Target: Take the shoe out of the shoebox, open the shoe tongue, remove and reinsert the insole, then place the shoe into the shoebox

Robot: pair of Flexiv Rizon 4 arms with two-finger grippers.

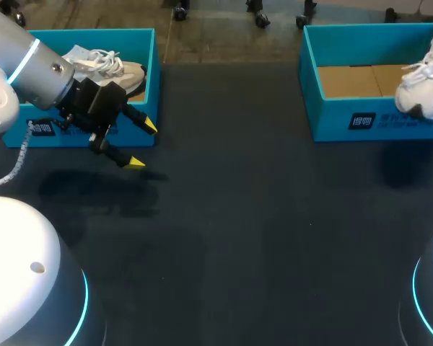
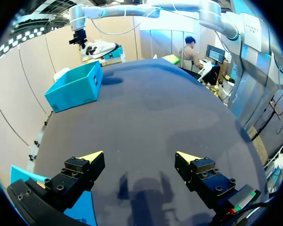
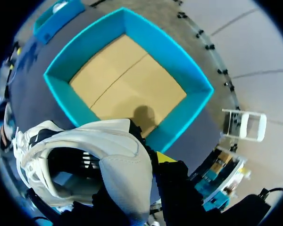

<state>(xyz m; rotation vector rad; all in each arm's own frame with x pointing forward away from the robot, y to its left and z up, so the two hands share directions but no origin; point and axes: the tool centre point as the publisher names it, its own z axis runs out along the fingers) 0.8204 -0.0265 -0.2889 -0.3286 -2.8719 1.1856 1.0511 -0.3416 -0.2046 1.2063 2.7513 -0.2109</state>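
Two arms, two boxes, only one arm is busy.

Nearest to me is the dark table (image 1: pixel 238 216), with nothing lying on the stretch between the arms. A little further out on my left side, the left gripper (image 1: pixel 143 145) hangs over the table just in front of the left shoebox (image 1: pixel 94 34). Its fingers are spread wide with nothing between them. My guess is it's parked there to stay clear while being ready to work the tongue or insole. A second shoe (image 1: pixel 108 66) sits inside that box, laces up.

Way over at the far right is the right shoebox (image 1: pixel 390 122), showing bare cardboard floor. The white shoe (image 1: pixel 427 79) is up at that box's right end, raised over the near wall rather than lying inside. It hangs from the right gripper (image 3: pixel 155 160), whose fingers look pinched on the heel. Only one yellow tip shows beside the heel and the other is hidden behind it, but the shoe is hanging in the air, so I'd call it gripped.

Holding it by the heel makes sense to me, since the opening and laces are left free for the other hand. I can't tell whether it's coming out or going back in.
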